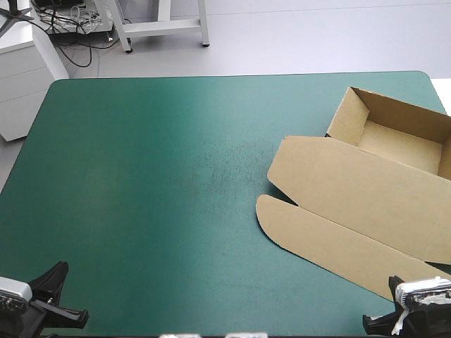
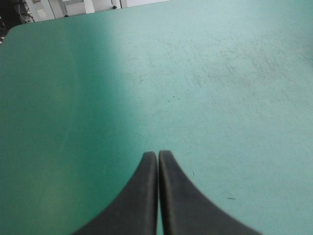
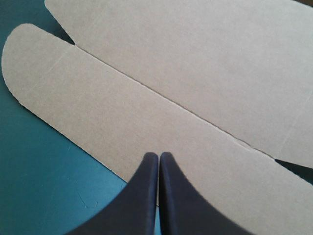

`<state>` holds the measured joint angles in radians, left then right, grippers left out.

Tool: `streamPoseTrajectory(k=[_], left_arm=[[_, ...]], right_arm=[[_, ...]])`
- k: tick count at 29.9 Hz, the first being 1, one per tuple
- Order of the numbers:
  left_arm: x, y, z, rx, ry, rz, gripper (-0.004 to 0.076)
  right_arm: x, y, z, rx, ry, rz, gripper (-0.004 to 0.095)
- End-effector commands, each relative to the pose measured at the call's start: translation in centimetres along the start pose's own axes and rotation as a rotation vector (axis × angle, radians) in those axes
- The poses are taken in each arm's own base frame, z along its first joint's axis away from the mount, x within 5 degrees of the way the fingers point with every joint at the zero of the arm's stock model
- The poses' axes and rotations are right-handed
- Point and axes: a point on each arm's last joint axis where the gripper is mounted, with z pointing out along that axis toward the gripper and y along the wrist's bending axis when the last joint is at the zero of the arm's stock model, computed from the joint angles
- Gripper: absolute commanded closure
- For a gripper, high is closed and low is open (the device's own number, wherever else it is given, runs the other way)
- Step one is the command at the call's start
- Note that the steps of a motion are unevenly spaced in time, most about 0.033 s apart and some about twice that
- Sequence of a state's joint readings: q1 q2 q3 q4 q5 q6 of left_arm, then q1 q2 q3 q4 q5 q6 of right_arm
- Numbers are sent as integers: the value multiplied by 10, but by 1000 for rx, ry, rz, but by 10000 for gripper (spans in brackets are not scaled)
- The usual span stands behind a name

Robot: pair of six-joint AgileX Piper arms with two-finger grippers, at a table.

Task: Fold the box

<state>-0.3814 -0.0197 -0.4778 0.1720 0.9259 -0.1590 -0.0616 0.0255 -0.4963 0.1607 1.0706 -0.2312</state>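
Resting: left gripper (image 2: 157,154) and right gripper (image 3: 159,155) both pinched together, empty; brown box (image 1: 398,144) at table's (image 1: 141,176) 3 o'clock, walls (image 1: 345,116) up, lid (image 1: 352,183) flat; next likely needs the right one parted under the rounded flap (image 1: 331,243).

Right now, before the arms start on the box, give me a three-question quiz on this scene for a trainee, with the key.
1. True or false: the box lies on the left half of the teal-green cover.
2. The left arm's jaws are: A open; B shut on the box; C shut, holding nothing.
3. Fill in: the box's lid lies ___ on the cover.
Key: 1 false (right half); 2 C; 3 flat.
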Motion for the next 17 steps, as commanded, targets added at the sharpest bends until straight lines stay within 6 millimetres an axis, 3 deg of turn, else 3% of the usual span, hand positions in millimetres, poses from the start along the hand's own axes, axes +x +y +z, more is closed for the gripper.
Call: streamPoseTrajectory(k=[1, 17], left_arm=[[-12, 0, -7, 15, -107, -11, 734], [-12, 0, -7, 15, -107, -11, 734]], right_arm=[[-9, -1, -1, 4, -51, 4, 923], [-7, -1, -1, 0, -31, 8, 923]])
